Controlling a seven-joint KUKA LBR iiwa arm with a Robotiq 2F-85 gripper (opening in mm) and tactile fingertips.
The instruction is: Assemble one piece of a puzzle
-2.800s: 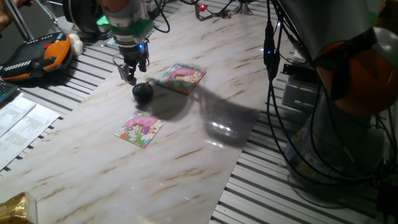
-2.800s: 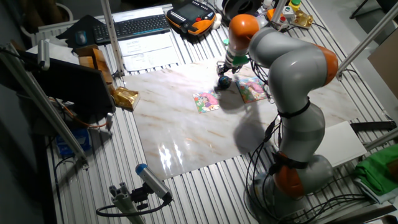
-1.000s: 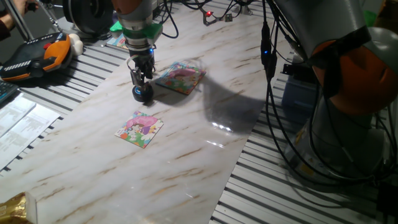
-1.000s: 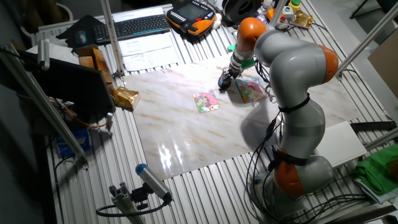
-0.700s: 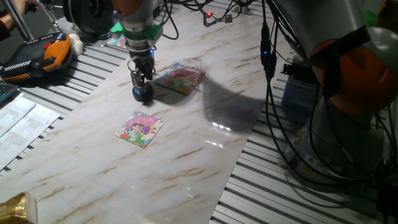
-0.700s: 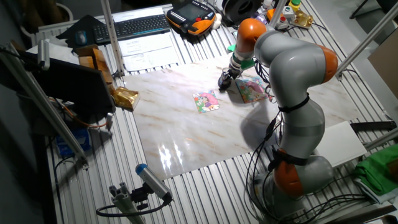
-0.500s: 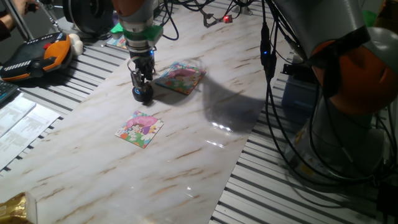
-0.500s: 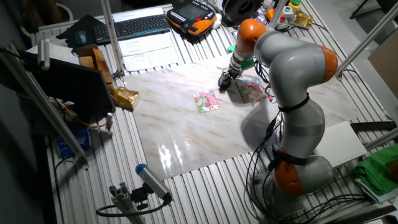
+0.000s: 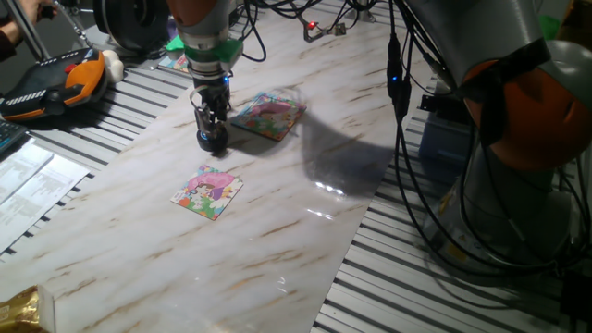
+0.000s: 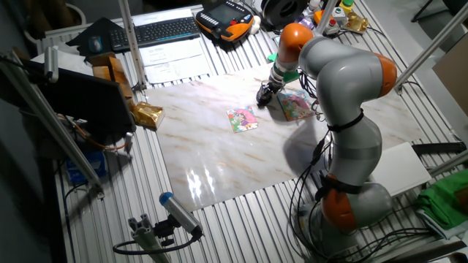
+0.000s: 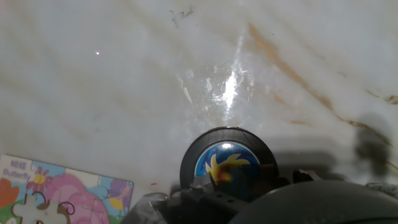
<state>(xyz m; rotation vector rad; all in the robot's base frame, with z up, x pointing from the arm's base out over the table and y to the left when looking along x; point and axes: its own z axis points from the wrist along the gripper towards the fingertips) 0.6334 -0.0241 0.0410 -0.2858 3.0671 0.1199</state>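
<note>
A black round disc [image 9: 213, 141] with a blue and yellow centre lies on the marble table [image 9: 277, 231]. My gripper [image 9: 212, 129] stands upright right on top of it, fingers open. The other fixed view puts the gripper [image 10: 265, 93] at the same disc [image 10: 262, 97]. In the hand view the disc [image 11: 227, 158] sits just ahead of my dark, blurred gripper [image 11: 239, 194]. A small reddish-yellow speck at the disc's near edge may be the piece; I cannot tell. Two colourful puzzle boards lie nearby: one [image 9: 268, 115] to the right, one [image 9: 207, 191] nearer the front.
An orange-and-black pendant [image 9: 55, 81] lies on the slatted surface at the left. A keyboard [image 10: 164, 31], papers and a gold bag [image 10: 146, 113] sit beyond the marble's edge. My arm's base [image 10: 351, 197] and cables [image 9: 407, 139] stand at the right. A board's corner [image 11: 62, 193] shows bottom left.
Since 2.8 s ago my gripper moved from beside the disc to directly over it and came down. Over the last second nothing visibly moved.
</note>
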